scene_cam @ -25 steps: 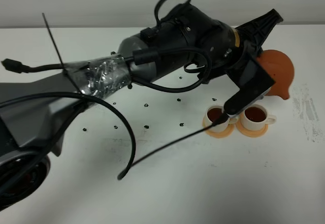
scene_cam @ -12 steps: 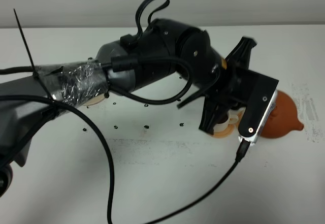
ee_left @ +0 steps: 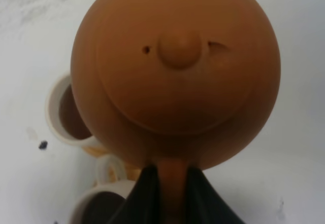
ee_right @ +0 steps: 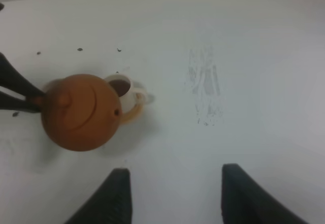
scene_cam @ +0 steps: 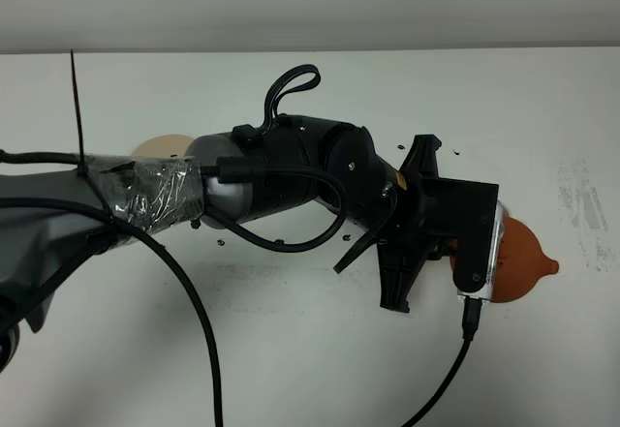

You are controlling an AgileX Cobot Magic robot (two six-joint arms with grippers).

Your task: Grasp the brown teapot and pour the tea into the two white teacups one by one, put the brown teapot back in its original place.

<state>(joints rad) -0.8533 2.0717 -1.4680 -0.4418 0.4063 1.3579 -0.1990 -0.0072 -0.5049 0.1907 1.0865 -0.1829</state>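
Observation:
The brown teapot [scene_cam: 526, 260] hangs upright at the right of the table, lid knob up. My left gripper [ee_left: 172, 186] is shut on its straight handle, with black fingers [ee_left: 142, 193] on either side. The teapot [ee_left: 175, 76] is above the two white teacups. One cup [ee_left: 63, 113] and the other [ee_left: 94, 210] both hold dark tea. In the high view my left wrist hides both cups. The right wrist view shows the teapot [ee_right: 78, 112] beside one teacup [ee_right: 122, 87] on its orange saucer [ee_right: 136, 111]. My right gripper [ee_right: 175, 198] is open and empty, apart from them.
The round beige saucer [scene_cam: 160, 145] lies bare at the back left, partly behind my left arm [scene_cam: 281, 170]. Its cables [scene_cam: 194, 301] trail over the table's front. Grey scuff marks [scene_cam: 586, 209] and small black dots [scene_cam: 221, 243] mark the white table.
My left arm has swung the teapot from the back right, forward and down, turning it upright over the cups. The wrist now covers both teacups in the high view.

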